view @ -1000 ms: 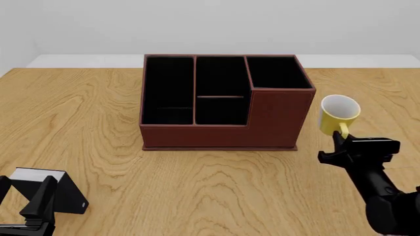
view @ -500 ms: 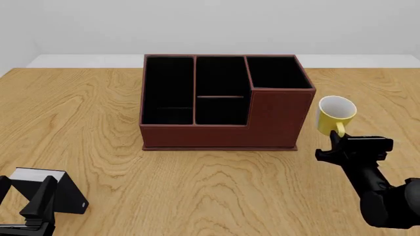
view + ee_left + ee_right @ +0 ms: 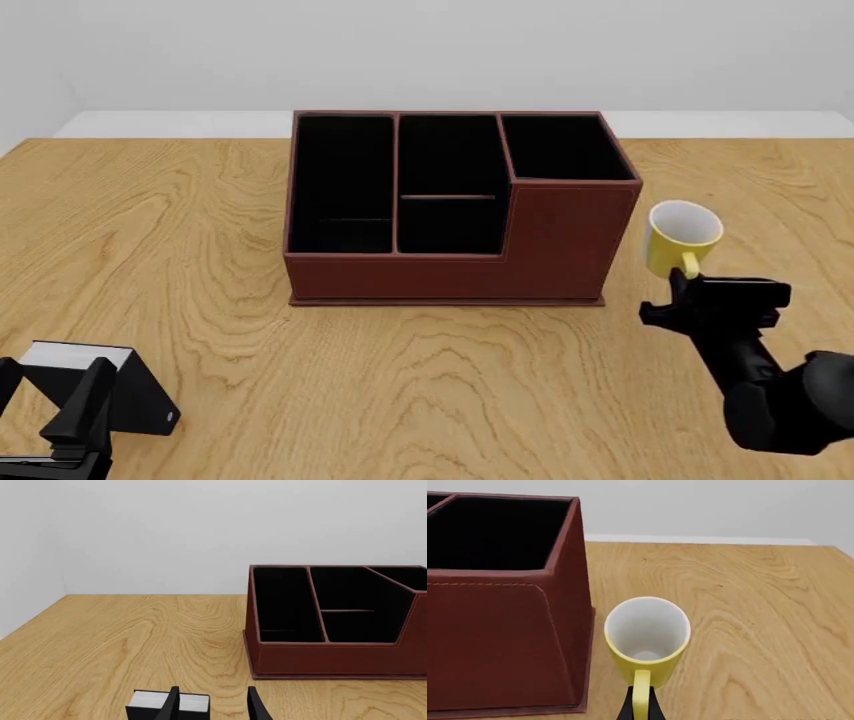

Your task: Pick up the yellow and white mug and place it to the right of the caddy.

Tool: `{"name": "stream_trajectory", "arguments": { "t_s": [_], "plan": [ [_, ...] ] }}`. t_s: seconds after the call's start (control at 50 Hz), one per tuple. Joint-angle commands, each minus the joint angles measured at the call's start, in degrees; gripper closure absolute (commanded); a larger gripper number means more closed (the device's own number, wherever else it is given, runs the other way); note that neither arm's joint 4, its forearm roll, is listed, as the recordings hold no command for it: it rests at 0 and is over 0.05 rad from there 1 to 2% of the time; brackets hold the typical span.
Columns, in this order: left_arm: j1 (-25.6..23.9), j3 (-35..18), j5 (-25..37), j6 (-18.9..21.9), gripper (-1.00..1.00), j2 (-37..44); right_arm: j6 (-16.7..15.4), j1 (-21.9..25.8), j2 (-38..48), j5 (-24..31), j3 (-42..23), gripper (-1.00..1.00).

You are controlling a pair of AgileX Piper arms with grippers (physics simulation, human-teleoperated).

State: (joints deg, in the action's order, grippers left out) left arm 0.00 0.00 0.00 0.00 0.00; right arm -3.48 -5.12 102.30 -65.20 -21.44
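Lower now, the yellow and white mug [image 3: 682, 238] sits just right of the caddy [image 3: 454, 205] (handle pinched by the right gripper [image 3: 689, 283]).

A wooden table [image 3: 400, 380] with light oak-like grain is seen filling most of the front view; bold wavy grain lines are visible across its top. A plain pale grey-white wall [image 3: 441, 50] is seen behind the table's far edge. A lighter strip is visible where wall and table edge meet. A second wall is seen at the left, forming a corner. Lighting is even and soft; only faint shadows are cast.
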Motion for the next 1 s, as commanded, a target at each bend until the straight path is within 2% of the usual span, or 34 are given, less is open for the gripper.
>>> {"name": "stream_trajectory", "arguments": {
  "t_s": [0.02, 1.0],
  "plan": [
    [0.00, 0.00, 0.00, 0.00, -1.00, 0.00, 0.69, -0.41, 2.64, -1.32, -0.97, 1.00],
    [0.00, 0.00, 0.00, 0.00, -1.00, 0.00, 0.68, -1.82, 11.13, -4.56, -3.43, 1.00]
  ]
}}
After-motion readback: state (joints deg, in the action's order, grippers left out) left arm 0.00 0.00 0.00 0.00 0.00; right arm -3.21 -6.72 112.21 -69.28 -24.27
